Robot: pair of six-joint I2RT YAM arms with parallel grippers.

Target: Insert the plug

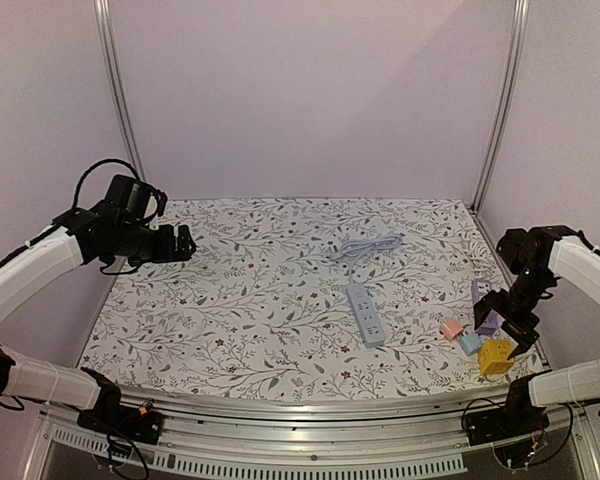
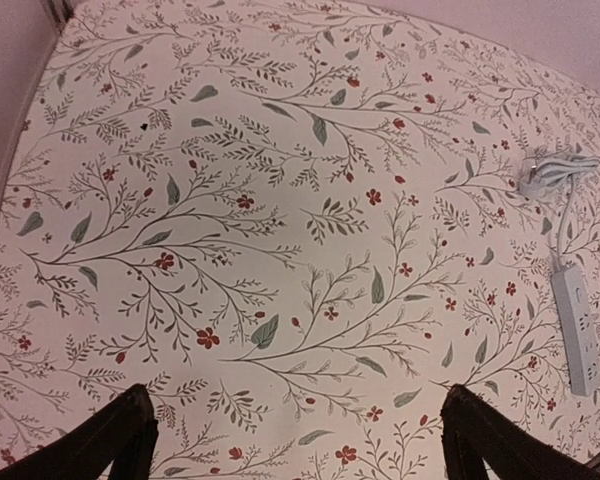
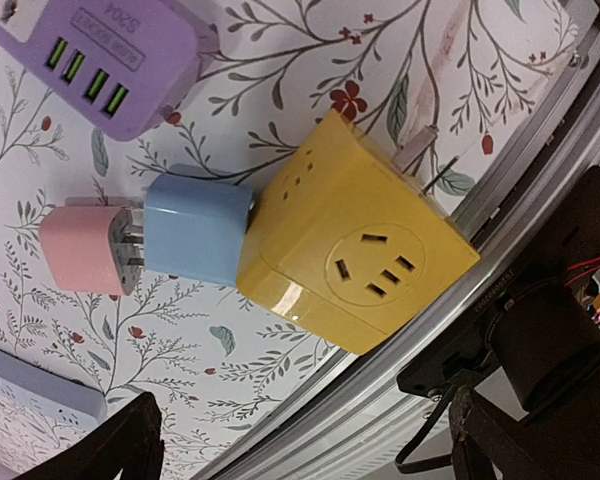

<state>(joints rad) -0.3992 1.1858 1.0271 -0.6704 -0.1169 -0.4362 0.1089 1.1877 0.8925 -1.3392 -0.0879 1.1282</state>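
Nothing of the insertion is done yet, as far as I can judge; no plug sits in the power strip, and all its sockets that show are free. Both hands are empty. The left gripper has its fingers spread wide and hangs above the left side of the table, well apart from everything. The right gripper is also wide open and grips nothing; it hovers over the group of adapters near the right near corner.

In this group lie a pink plug, a blue adapter, a yellow cube socket and a purple USB charger. The task does not say which one is meant, so I take the pink plug as the likely one. It lies flat on its side, touching or almost touching the blue adapter; its metal pins point at that adapter, that is, toward the right near corner and away from the strip. The pins must therefore be turned downward before they can enter a socket.

The power strip lies right of the table's centre; its long axis runs from the far edge toward the near edge, leaning a little to the right, socket face up. Its cable leaves the far end and lies coiled there. What is left is the whole work: grasp, turn, carry, press in.
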